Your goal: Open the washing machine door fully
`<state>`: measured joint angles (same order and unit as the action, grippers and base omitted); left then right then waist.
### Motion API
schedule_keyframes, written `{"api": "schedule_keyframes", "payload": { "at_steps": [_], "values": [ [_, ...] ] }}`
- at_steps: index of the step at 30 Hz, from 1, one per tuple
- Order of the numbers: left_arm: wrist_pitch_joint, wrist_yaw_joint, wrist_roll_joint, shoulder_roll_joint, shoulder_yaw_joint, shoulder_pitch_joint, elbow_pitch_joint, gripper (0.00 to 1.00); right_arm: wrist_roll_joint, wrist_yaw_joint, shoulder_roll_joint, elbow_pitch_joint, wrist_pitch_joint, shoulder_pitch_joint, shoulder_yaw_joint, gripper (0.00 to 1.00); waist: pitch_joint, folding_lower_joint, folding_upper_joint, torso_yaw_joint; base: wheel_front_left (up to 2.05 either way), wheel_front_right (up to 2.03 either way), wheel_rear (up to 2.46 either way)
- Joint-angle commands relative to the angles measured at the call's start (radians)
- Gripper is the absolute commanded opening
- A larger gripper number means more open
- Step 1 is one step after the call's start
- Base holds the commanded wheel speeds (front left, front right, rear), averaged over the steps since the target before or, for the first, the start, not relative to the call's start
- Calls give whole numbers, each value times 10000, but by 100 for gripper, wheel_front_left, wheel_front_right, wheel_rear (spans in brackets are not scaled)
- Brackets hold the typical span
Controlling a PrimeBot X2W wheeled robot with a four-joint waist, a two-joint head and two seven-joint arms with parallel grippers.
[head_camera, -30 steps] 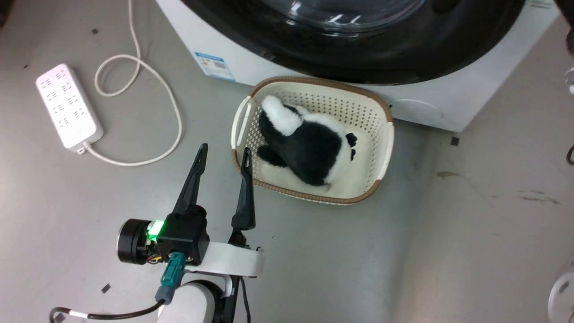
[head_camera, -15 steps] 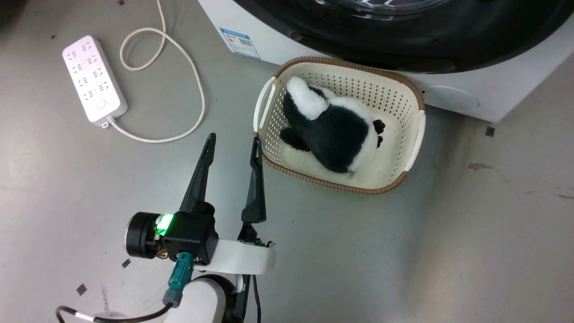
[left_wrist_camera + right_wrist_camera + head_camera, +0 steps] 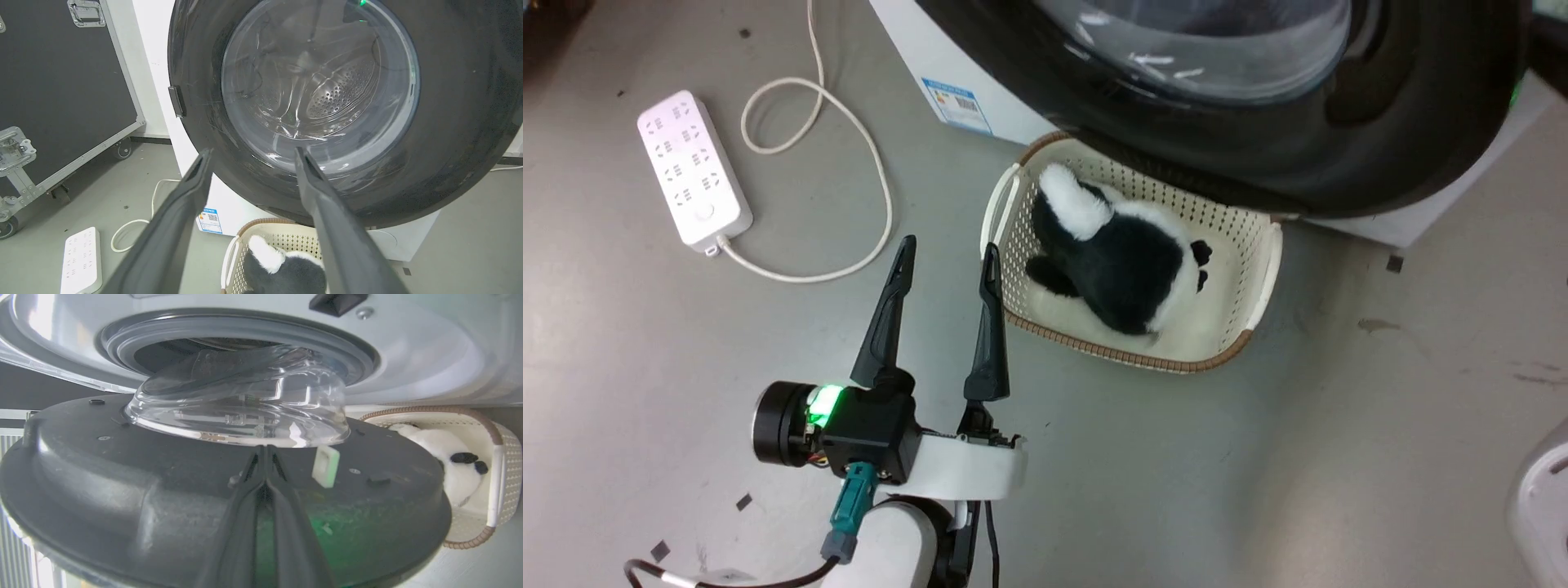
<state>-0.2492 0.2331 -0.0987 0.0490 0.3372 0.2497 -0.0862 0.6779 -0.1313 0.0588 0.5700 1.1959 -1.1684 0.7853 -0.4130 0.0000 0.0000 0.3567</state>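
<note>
**Jaws status: left wide and empty, right closed behind the door**

Left gripper: jaws fully spread with nothing between them. It hangs over the floor, and in the head view its tips lie just beside the left wall of the basket.

Right gripper: jaws pressed together on nothing. The tips sit at the foot of the glass bowl on the inner face of the washing machine door. Contact cannot be confirmed.

Obstructions: the basket holds a black-and-white plush toy and sits on the floor under the door's lower rim, which overhangs its far side. A power strip and its looped cord lie to the left, well apart from the door. In the left wrist view, a black wheeled case stands left of the washing machine.

Orientation: the door stands on edge, partly swung out. Its black outer face is toward the left gripper, and the bowl bulges back toward the grey gasket.

Clearance: open floor lies right of the basket and in front of it.
</note>
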Motion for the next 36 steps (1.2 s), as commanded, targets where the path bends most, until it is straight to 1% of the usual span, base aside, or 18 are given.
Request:
{"api": "schedule_keyframes", "payload": {
  "at_steps": [1, 4, 5, 7, 8, 9, 10, 13, 14, 15, 19, 21, 25, 27, 30, 31, 34, 36],
  "values": [
    [-126, -59, -25, 12, 13, -12, 47, 100, 479, 6, -72, 71, 442, 154, 178, 0, 285, 0, 0, -31, 0, 0, 0],
    [-126, -171, -15, 12, -68, -195, 118, 100, 1307, 6, -80, 282, 703, 797, -407, 0, 612, 0, 0, -104, 0, 0, 0],
    [-126, -171, -15, 12, -68, -195, 118, 100, 1307, 6, -80, 282, 703, 797, -407, 0, 612, 0, 0, -104, 0, 0, 0],
    [-126, -274, 40, 12, -163, -434, 203, 100, 2278, 6, -82, 520, 608, 1570, -1276, 0, 962, 0, 0, -195, 0, 0, 0],
    [-126, -274, 40, 12, -163, -434, 203, 100, 2278, 6, -82, 520, 608, 1570, -1276, 0, 962, 0, 0, -195, 0, 0, 0],
    [-126, -355, 102, 12, -232, -641, 257, 100, 2969, 6, -83, 657, 473, 2137, -2011, 0, 1182, 0, 0, -246, 0, 0, 0],
    [-126, -355, 102, 12, -232, -641, 257, 100, 2969, 6, -83, 657, 473, 2137, -2011, 0, 1182, 0, 0, -246, 0, 0, 0],
    [-126, -553, 254, 16, -320, -993, 357, 100, 4124, 6, -83, 715, 182, 3008, -3313, 0, 1526, 0, 0, -314, 0, 0, 0],
    [-126, -662, 336, 17, -379, -1197, 375, 100, 4864, 6, -84, 516, -47, 3582, -4292, 0, 1690, 0, 0, -335, 0, 0, 0],
    [-126, -662, 336, 17, -379, -1197, 375, 100, 4864, 6, -84, 516, -47, 3582, -4292, 0, 1690, 0, 0, -335, 0, 0, 0],
    [-126, -813, 447, 16, -465, -1557, 383, 100, 6604, 6, -84, -303, -643, 4827, -6358, 0, 1906, 0, 0, -363, 0, 0, 0],
    [-126, -858, 479, 16, -453, -1702, 385, 100, 7221, 6, -84, -864, -1029, 5468, -7414, 0, 1963, 0, 0, -358, 0, 0, 0],
    [-126, -911, 508, 15, -394, -1849, 378, 100, 7795, 6, -84, -1709, -1810, 6484, -8956, 0, 2037, 0, 0, -315, 0, 0, 0],
    [-126, -909, 498, 14, -418, -1921, 373, 100, 7887, 6, -85, -1836, -2154, 6758, -9305, 0, 2072, 0, 0, -308, 0, 0, 0],
    [-126, -907, 477, 14, -560, -2069, 338, 100, 7928, 6, -85, -1806, -2612, 6942, -9421, 0, 2149, 0, 0, -305, 0, 0, 0],
    [-126, -954, 506, 16, -711, -2210, 306, 100, 7668, 6, -85, -1710, -3189, 6973, -9211, 100, 2240, 0, 0, -364, 0, 0, 0],
    [-126, -977, 545, 24, -902, -2268, 296, 100, 7375, 6, -69, -1820, -3706, 6944, -8833, 100, 2339, 0, 0, -491, 0, 0, 0],
    [-126, -973, 559, 24, -1030, -2292, 268, 100, 7089, 6, 20, -2204, -4221, 6977, -8525, 100, 2454, 0, 0, -628, 0, 0, 0]
  ]
}}
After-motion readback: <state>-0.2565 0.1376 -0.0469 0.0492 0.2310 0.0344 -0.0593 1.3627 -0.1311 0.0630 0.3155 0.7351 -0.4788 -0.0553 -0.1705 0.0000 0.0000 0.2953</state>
